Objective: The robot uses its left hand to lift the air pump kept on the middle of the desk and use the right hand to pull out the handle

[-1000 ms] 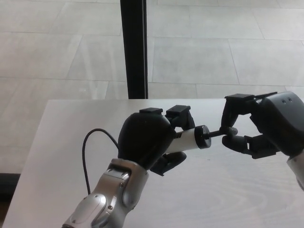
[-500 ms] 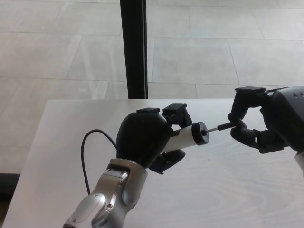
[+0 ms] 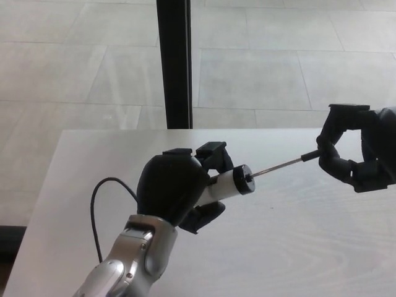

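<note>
the left robot hand (image 3: 176, 189) is formed of a rounded glossy black shell with thick, blocky black fingers. its forearm (image 3: 127, 266) is clad in silver-grey panels, with a thin black cable (image 3: 96, 210) looped alongside. the right robot hand (image 3: 359, 151) is likewise moulded in black.

Air pump (image 3: 230, 184) in left hand (image 3: 176, 189) — handle (image 3: 311, 156) in right hand (image 3: 359, 154), rod extended.

White air pump (image 3: 226, 185) — black cap, pale desk (image 3: 291, 247)
</note>
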Controlling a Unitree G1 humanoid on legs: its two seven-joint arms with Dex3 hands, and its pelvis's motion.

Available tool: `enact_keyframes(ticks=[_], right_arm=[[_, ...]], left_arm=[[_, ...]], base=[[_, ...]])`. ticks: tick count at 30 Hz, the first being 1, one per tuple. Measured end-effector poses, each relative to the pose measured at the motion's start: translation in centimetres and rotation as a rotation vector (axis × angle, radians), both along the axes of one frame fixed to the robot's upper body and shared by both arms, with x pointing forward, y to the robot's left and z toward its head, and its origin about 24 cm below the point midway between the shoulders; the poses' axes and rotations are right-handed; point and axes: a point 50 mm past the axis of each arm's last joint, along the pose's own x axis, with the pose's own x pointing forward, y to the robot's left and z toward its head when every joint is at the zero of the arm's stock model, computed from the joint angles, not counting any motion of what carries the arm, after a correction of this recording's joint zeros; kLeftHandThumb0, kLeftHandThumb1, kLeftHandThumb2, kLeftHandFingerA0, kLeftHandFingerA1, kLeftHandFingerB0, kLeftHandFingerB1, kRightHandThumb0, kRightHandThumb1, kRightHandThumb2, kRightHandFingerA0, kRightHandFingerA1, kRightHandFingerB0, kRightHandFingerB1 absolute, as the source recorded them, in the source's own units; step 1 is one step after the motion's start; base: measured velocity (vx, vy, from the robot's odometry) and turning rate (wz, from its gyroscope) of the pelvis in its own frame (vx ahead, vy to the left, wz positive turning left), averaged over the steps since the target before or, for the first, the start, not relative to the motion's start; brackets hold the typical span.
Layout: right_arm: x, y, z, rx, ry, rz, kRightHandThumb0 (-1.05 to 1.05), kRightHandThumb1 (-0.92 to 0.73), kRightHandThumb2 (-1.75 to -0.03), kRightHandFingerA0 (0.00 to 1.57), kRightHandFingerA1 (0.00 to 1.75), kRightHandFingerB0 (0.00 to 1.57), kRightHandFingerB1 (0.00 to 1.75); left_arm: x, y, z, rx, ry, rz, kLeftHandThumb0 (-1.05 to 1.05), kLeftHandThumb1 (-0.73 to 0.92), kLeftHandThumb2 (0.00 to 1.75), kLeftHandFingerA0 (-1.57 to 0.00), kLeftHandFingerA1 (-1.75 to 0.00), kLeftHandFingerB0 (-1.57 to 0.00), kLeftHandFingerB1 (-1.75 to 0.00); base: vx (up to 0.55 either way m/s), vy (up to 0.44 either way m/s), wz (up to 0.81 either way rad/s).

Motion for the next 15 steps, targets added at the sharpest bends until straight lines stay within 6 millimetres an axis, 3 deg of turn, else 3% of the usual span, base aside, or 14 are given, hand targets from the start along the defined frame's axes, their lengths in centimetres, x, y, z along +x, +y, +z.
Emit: enact_keyframes(ticks=[1, 2, 3, 4, 7, 9, 10, 15], right_arm=[[0.0, -0.3, 0.2, 0.003, -0.002, -0.010, -0.17, -0.43, -1.21, 0.93, 1.75, 0.81, 1.53], [0.0, -0.5, 0.3, 0.006, -0.004, -0.016, -0.16, -0.42, -1.22, 0.93, 1.75, 0.80, 1.53], [0.0, -0.8, 0.4, 0.007, -0.009, -0.024, -0.16, -0.43, -1.23, 0.92, 1.75, 0.78, 1.55], [-0.1, -1.0, 0.5, 0.003, -0.010, -0.030, -0.24, -0.45, -1.17, 1.21, 1.42, 0.98, 1.27], [-0.1, -1.9, 1.0, 0.013, -0.022, -0.050, -0.24, -0.47, -1.17, 1.21, 1.42, 0.97, 1.25], [-0.1, -2.7, 1.4, 0.020, -0.028, -0.075, -0.23, -0.46, -1.19, 1.22, 1.43, 0.97, 1.27], [-0.1, -3.0, 1.6, 0.024, -0.031, -0.085, -0.16, -0.43, -1.28, 0.93, 1.75, 0.80, 1.54], [-0.1, -3.8, 2.0, 0.047, -0.034, -0.099, -0.19, -0.43, -1.28, 0.92, 1.75, 0.81, 1.52]], left_arm=[[-0.1, 0.4, -0.2, 0.009, 0.005, 0.007, -0.17, 0.55, 1.08, -0.77, -1.75, -0.71, -1.59], [-0.1, 0.6, -0.3, 0.013, 0.007, 0.011, -0.16, 0.59, 1.05, -0.88, -1.75, -0.70, -1.53], [-0.2, 1.1, -0.5, 0.019, 0.012, 0.017, -0.14, 0.57, 1.04, -0.84, -1.75, -0.68, -1.54], [-0.3, 1.3, -0.6, 0.020, 0.014, 0.017, -0.14, 0.58, 1.01, -0.84, -1.75, -0.68, -1.53], [-0.5, 2.2, -1.1, 0.037, 0.029, 0.032, -0.18, 0.59, 0.99, -0.79, -1.75, -0.69, -1.57], [-0.7, 3.1, -1.8, 0.058, 0.048, 0.048, -0.18, 0.62, 0.98, -0.79, -1.75, -0.66, -1.60], [-0.8, 3.6, -2.1, 0.068, 0.057, 0.056, -0.20, 0.66, 0.95, -0.81, -1.75, -0.68, -1.56], [-1.3, 5.0, -2.8, 0.088, 0.083, 0.079, -0.16, 0.61, 0.99, -0.83, -1.75, -0.68, -1.59]], base=[[0.00, 0.000, 0.00], [0.00, 0.000, 0.00], [0.00, 0.000, 0.00], [0.00, 0.000, 0.00], [0.00, 0.000, 0.00], [0.00, 0.000, 0.00], [0.00, 0.000, 0.00], [0.00, 0.000, 0.00]])
